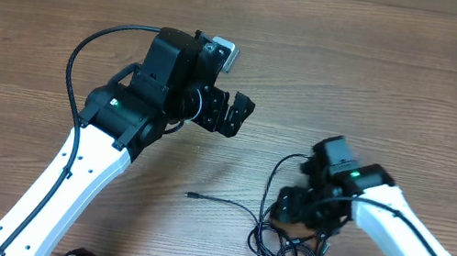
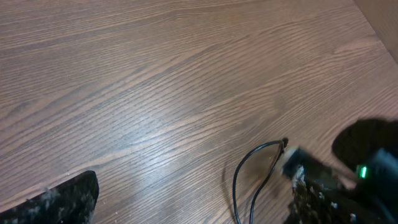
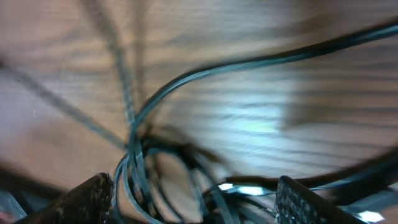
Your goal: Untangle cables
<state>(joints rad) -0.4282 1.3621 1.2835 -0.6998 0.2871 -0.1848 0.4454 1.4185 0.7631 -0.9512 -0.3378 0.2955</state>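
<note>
1. The right pincer (image 3: 193,190) stands with its jaws wide apart, gripping nothing. Thin cords run loose through the gap, though that close view is blurred.
2. It hangs directly over the tangle of thin black cables (image 1: 284,249), at the tangle's upper edge.
3. From the tangle one cord arcs upward beside the right arm. Another trails away to the left and ends in a small plug (image 1: 190,195) lying flat on the brown wood-grain desk (image 1: 387,71).
4. The left pincer (image 1: 231,114) is spread wide and empty, well apart from the tangle, up and to its left.
</note>
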